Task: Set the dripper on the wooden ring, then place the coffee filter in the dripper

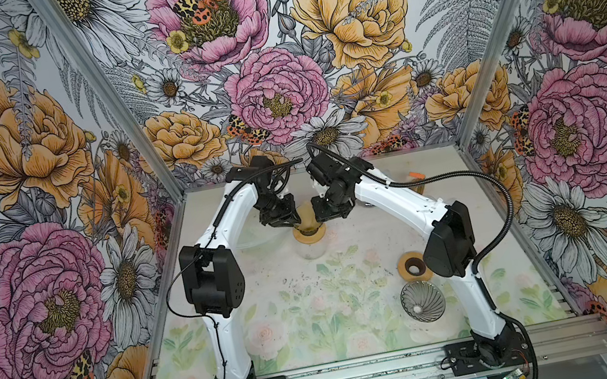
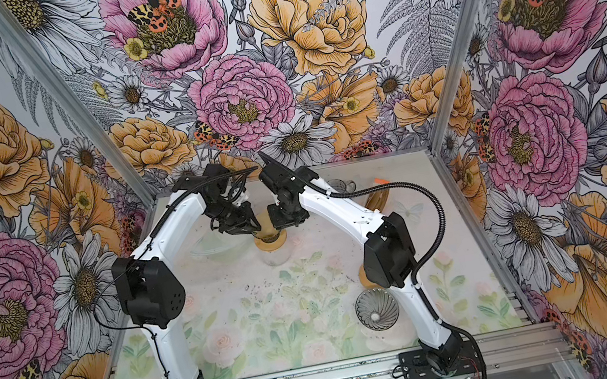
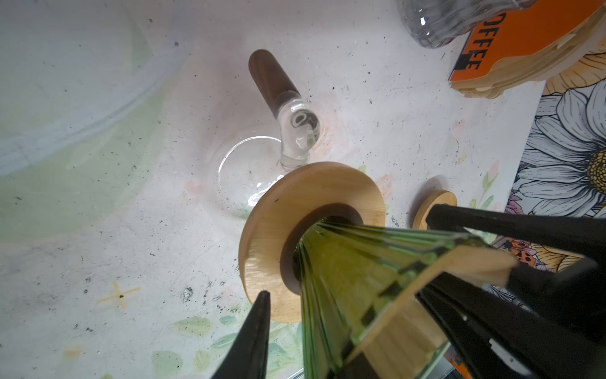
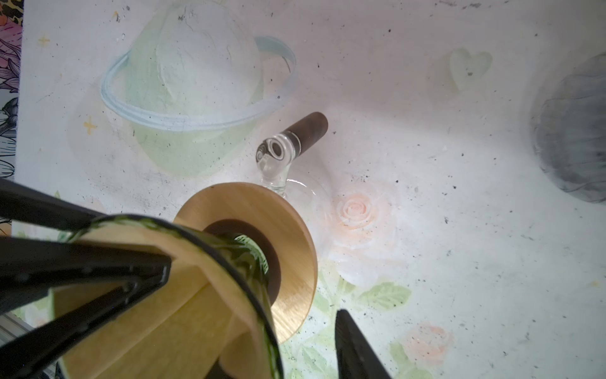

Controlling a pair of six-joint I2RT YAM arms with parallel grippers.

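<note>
Seating is the step you are in: the coffee filter point(image 4: 183, 315) lies inside the green dripper point(image 3: 344, 279), which stands in the wooden collar point(image 3: 272, 229) on the glass carafe point(image 3: 242, 183) at mid-table. Your left gripper point(image 1: 287, 222) and right gripper point(image 1: 325, 215) each straddle the dripper's rim, jaws apart, the outer finger clear of the glass; neither looks clamped. Next, I judge, press the paper flush, then lift straight up so no finger hooks the rim. Open table lies toward the arm bases; the spare dripper point(image 1: 423, 301) and loose ring point(image 1: 414, 267) stand well apart.
</note>
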